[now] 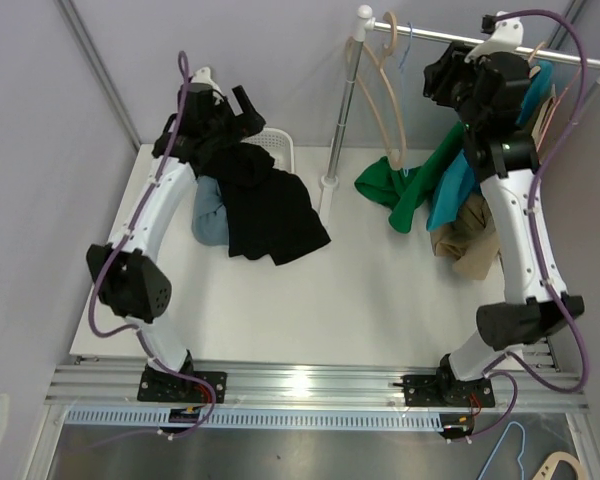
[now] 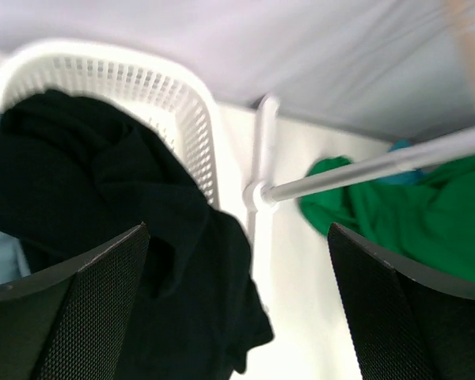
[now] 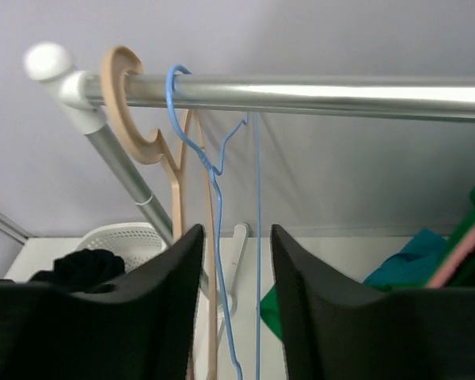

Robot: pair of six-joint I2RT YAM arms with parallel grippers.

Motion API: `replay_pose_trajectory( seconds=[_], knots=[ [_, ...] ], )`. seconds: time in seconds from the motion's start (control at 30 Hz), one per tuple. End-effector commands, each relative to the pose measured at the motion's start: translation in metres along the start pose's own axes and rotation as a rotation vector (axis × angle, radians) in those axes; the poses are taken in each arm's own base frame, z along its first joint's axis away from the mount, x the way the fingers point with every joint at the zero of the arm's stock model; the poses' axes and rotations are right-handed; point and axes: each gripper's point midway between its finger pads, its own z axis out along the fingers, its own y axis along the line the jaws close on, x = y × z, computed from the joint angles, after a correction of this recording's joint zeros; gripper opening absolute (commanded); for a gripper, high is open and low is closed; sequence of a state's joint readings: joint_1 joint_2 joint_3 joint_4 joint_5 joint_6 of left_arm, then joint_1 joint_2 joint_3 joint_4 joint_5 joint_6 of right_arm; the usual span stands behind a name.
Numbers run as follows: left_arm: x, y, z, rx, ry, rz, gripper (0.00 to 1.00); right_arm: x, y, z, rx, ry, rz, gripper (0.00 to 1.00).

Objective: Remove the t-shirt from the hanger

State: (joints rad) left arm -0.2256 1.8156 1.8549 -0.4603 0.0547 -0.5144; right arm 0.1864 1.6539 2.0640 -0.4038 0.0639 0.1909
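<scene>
Left gripper (image 2: pixel 237 237) fills the near view, jaws wide apart and empty. Black t-shirt (image 1: pixel 265 205) lies below them, heaped over the white basket (image 2: pixel 142 79) rim and onto the table (image 1: pixel 360 300). Right gripper (image 3: pixel 236 233) sits under the rail (image 3: pixel 317 91), jaws partly apart, gripping nothing. Beyond its gap hangs a bare blue wire hanger (image 3: pixel 214 174), with a wooden hanger (image 3: pixel 127 111) beside it.

A robot lab cell dressed as a laundry corner: plain grey walls (image 1: pixel 280 60) box in a white table (image 1: pixel 380 300). A chrome clothes rail (image 3: pixel 317 91) runs above the right fingers (image 3: pixel 158 309); a white laundry basket (image 2: pixel 127 79) lies beyond the left fingers (image 2: pixel 79 317).
</scene>
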Motion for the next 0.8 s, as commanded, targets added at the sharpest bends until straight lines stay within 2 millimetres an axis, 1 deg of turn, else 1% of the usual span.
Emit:
replay_pose_trajectory(
  seconds=[0.0,0.03,0.07,0.1,0.13,0.17,0.2,0.23,0.27,0.3,0.33,0.37,0.43,0.47,0.53,0.57,0.6,0.63,0.7,0.77],
  knots=[
    [-0.038,-0.019,-0.058,0.038,-0.116,0.05,1.0,-0.052,-0.01,-0.056,0.074,-0.127,0.004,0.5],
    [-0.044,-0.023,-0.073,0.055,-0.141,0.056,0.99,-0.053,-0.015,-0.06,0.102,-0.131,0.002,0.61],
    [-0.047,-0.027,-0.08,0.067,-0.152,0.062,1.0,-0.058,-0.02,-0.067,0.132,-0.139,-0.002,0.66],
    [-0.046,-0.028,-0.084,0.073,-0.158,0.063,1.0,-0.058,-0.032,-0.073,0.195,-0.131,-0.002,0.66],
    [-0.045,-0.029,-0.089,0.078,-0.164,0.063,1.0,-0.061,-0.037,-0.078,0.23,-0.138,-0.002,0.67],
    [-0.049,-0.036,-0.102,0.099,-0.186,0.063,1.0,-0.068,-0.043,-0.085,0.269,-0.151,0.004,0.67],
    [-0.047,-0.036,-0.104,0.099,-0.193,0.066,1.0,-0.067,-0.054,-0.09,0.333,-0.147,0.005,0.67],
    [-0.045,-0.043,-0.108,0.111,-0.198,0.069,0.99,-0.068,-0.059,-0.094,0.362,-0.147,0.004,0.67],
    [-0.049,-0.048,-0.118,0.125,-0.218,0.063,0.99,-0.069,-0.064,-0.096,0.388,-0.149,0.009,0.67],
    [-0.046,-0.049,-0.12,0.122,-0.216,0.061,1.0,-0.066,-0.067,-0.097,0.404,-0.14,0.012,0.66],
    [-0.042,-0.055,-0.123,0.132,-0.211,0.064,0.99,-0.063,-0.071,-0.095,0.425,-0.133,0.009,0.65],
    [-0.043,-0.06,-0.131,0.145,-0.219,0.067,0.99,-0.065,-0.073,-0.096,0.439,-0.134,0.014,0.65],
    [-0.042,-0.059,-0.137,0.109,-0.236,0.073,0.99,-0.059,-0.078,-0.091,0.456,-0.102,0.011,0.65],
    [-0.038,-0.066,-0.141,0.124,-0.238,0.097,0.99,-0.049,-0.082,-0.081,0.469,-0.073,0.006,0.64],
    [-0.037,-0.075,-0.151,0.142,-0.25,0.115,1.0,-0.049,-0.083,-0.077,0.467,-0.051,0.021,0.64],
    [-0.035,-0.076,-0.153,0.144,-0.249,0.125,0.99,-0.038,-0.085,-0.066,0.471,-0.018,0.02,0.64],
    [-0.037,-0.08,-0.158,0.157,-0.254,0.128,1.0,-0.041,-0.085,-0.065,0.469,-0.015,0.025,0.64],
    [-0.037,-0.083,-0.161,0.17,-0.256,0.132,0.99,-0.038,-0.084,-0.061,0.464,-0.006,0.03,0.64],
    [-0.034,-0.084,-0.164,0.178,-0.249,0.144,1.0,-0.03,-0.085,-0.05,0.461,0.012,0.031,0.64],
    [-0.033,-0.084,-0.166,0.177,-0.249,0.15,1.0,-0.026,-0.088,-0.044,0.469,0.024,0.034,0.64]
  ],
)
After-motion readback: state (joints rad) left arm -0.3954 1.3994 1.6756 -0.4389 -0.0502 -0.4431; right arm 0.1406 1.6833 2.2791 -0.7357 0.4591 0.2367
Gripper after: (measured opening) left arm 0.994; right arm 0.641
